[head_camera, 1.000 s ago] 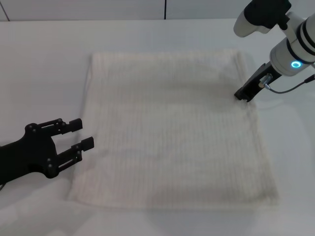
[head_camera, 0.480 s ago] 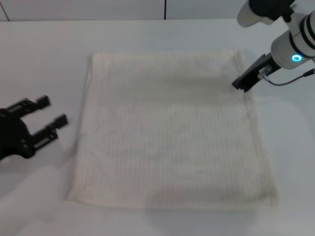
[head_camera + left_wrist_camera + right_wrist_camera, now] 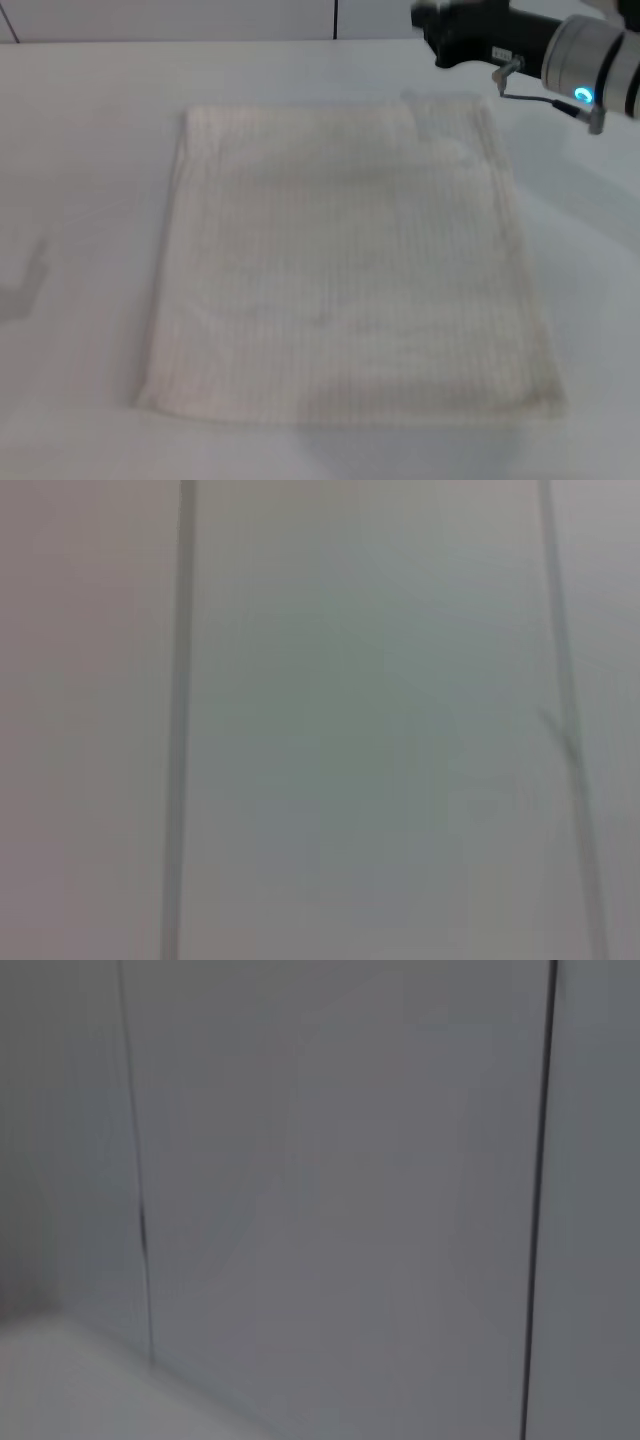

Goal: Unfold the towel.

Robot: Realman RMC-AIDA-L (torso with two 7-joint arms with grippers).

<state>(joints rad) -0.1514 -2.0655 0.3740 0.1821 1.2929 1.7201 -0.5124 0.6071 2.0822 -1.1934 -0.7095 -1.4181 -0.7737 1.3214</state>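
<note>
Cream towel [image 3: 345, 265] lies flat on table [image 3: 90, 180].

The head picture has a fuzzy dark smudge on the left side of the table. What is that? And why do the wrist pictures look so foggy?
In the head view, that soft grey patch is likely a shadow on the table; no left arm shows. The towel lies flat, its stripes faint; the right gripper looks smeared. Both wrist views are out of focus, showing only pale panels with dark lines.

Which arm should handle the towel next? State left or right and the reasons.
Right, probably. The right tool hangs just beyond the towel's far right corner, where the cloth shows a small fold. The left tool is out of every view.
</note>
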